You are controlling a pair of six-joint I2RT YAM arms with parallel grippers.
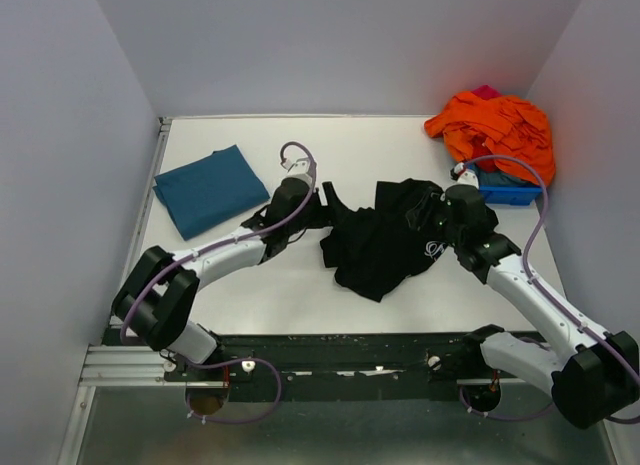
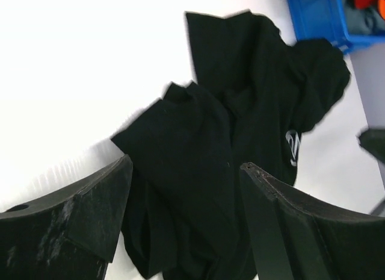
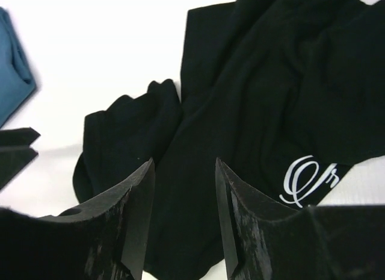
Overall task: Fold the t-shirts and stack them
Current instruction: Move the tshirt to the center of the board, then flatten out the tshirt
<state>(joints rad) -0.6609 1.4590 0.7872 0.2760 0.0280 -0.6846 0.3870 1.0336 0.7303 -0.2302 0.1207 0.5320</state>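
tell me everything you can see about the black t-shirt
The black t-shirt is soft, matte cloth, crumpled and unfolded in a loose heap on the white table, with a small white script print near its right edge. The left gripper and right gripper sit open at either side; contact is unclear.

White table (image 1: pixel 300 285), pale grey walls (image 1: pixel 350 45)

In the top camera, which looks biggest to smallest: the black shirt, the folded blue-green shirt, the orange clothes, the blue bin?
1. black t-shirt and orange clothes pile: about alike, can't rank them.
2. folded teal t-shirt.
3. blue bin, mostly hidden under the pile.
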